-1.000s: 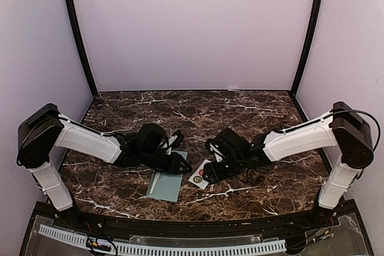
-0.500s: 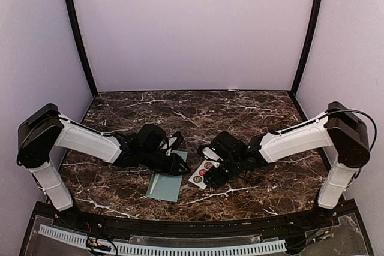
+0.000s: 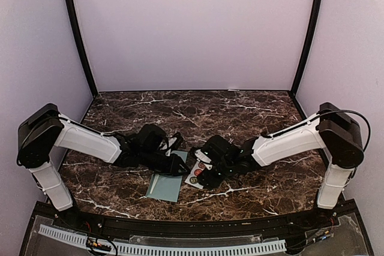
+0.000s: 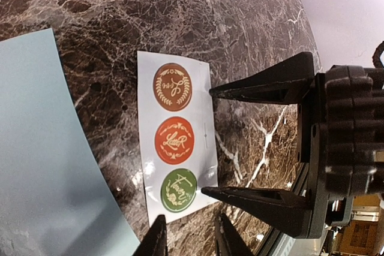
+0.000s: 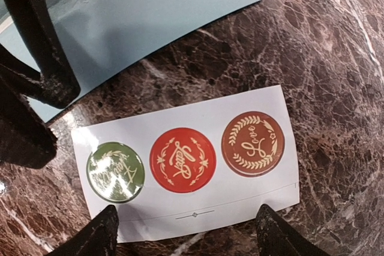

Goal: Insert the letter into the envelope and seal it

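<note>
My right gripper (image 5: 186, 227), spread wide and holding nothing, straddles the sticker sheet (image 5: 186, 166); closing may skid it toward the envelope (image 5: 150, 10) at eleven o'clock.

Left arm (image 3: 84, 139): shoulder raised at the left edge, white forearm stretched low toward the middle.
Left gripper (image 3: 175, 165): points right and downward, fingers (image 4: 159, 241) only a little apart.
Right arm (image 3: 288, 139): shoulder raised at the right edge, forearm reaching left and low.
Right gripper (image 3: 201, 172): points left and downward, its fingers (image 5: 99, 235) spread wide, near the Left gripper's tips but apart from them.
</note>
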`<state>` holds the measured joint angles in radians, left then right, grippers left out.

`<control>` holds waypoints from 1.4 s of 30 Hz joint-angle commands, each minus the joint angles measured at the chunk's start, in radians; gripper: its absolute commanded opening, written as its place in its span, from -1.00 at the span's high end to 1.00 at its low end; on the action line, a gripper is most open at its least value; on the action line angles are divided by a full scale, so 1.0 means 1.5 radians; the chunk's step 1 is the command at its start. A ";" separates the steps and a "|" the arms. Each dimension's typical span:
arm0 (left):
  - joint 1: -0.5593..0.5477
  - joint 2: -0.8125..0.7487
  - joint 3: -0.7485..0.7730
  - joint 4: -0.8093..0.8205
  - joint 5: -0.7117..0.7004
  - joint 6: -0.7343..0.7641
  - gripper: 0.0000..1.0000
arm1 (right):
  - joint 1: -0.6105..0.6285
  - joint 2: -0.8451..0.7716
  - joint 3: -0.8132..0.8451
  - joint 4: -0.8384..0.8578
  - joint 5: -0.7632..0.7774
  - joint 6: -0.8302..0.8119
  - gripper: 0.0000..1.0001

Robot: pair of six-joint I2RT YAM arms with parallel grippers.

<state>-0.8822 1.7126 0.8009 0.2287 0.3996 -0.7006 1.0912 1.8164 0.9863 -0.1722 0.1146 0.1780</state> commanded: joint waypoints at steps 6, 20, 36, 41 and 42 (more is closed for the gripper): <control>-0.002 -0.014 -0.005 -0.023 -0.010 0.002 0.46 | 0.009 0.055 -0.018 -0.033 0.021 0.014 -0.14; -0.001 0.041 -0.012 0.021 0.014 -0.017 0.46 | 0.010 0.061 -0.043 -0.011 0.013 0.055 0.33; 0.001 0.090 -0.033 0.061 0.014 -0.035 0.50 | -0.008 0.038 -0.056 0.029 -0.042 0.166 0.69; 0.000 0.068 -0.042 0.045 -0.001 -0.031 0.51 | -0.053 -0.046 -0.076 0.038 -0.106 0.265 0.46; 0.000 0.066 -0.041 0.043 -0.002 -0.029 0.51 | -0.059 -0.064 -0.079 0.041 -0.117 0.279 0.38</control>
<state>-0.8803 1.8175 0.7715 0.3561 0.4274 -0.7464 1.0431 1.7988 0.9184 -0.0212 0.0528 0.4553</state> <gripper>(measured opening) 0.246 0.254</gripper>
